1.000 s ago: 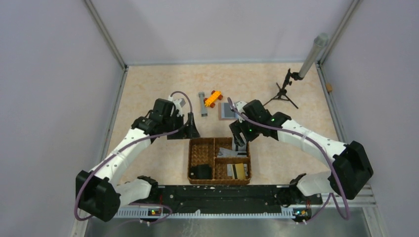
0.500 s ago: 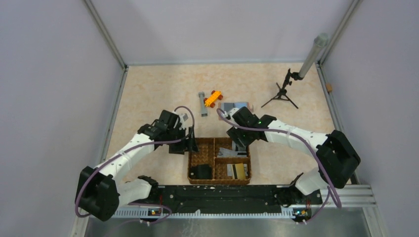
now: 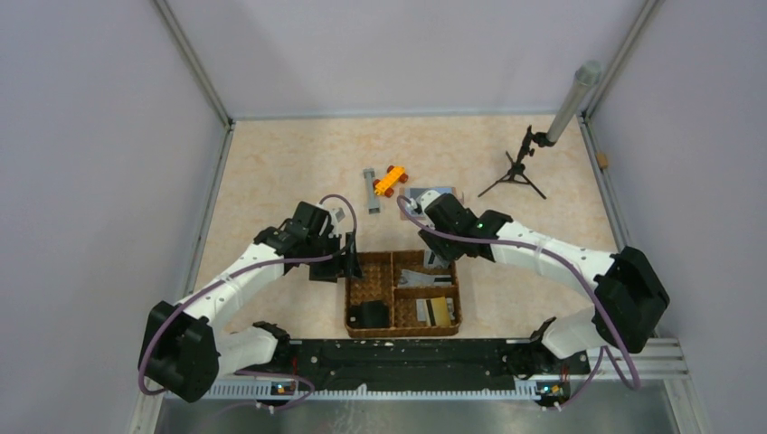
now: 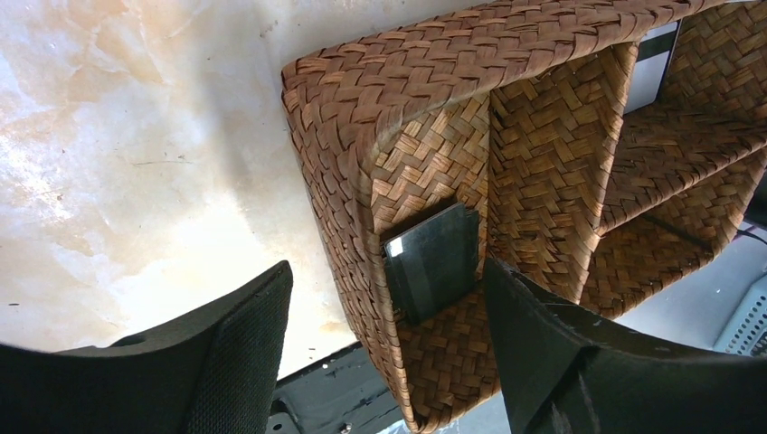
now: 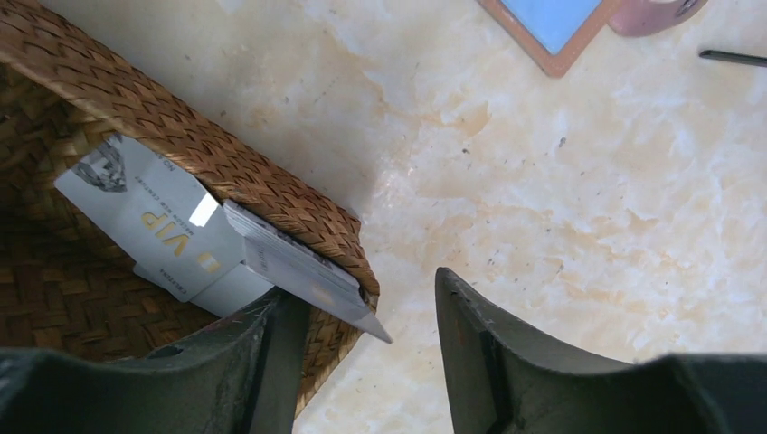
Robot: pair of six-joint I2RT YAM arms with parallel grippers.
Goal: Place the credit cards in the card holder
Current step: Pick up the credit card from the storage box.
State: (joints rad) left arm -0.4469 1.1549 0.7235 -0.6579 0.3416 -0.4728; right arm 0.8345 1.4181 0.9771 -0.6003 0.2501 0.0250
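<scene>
Woven basket [image 3: 402, 328] sits at centre of the tabletop's [image 3: 289, 163] near edge. Near-right compartment: grey and gold credit cards [image 3: 436, 312], lying flat. Far-right compartment: white card [image 5: 154, 212] lettered VIP, with a grey stack leaning on the wall. Right gripper [image 5: 362, 303] wide, straddling that wall, gripping nothing. Left gripper [image 4: 387, 271] wide at the basket's far-left corner, empty. Farther back, card holder [image 5: 565, 23] lies open: light blue inside, brown rim.
</scene>
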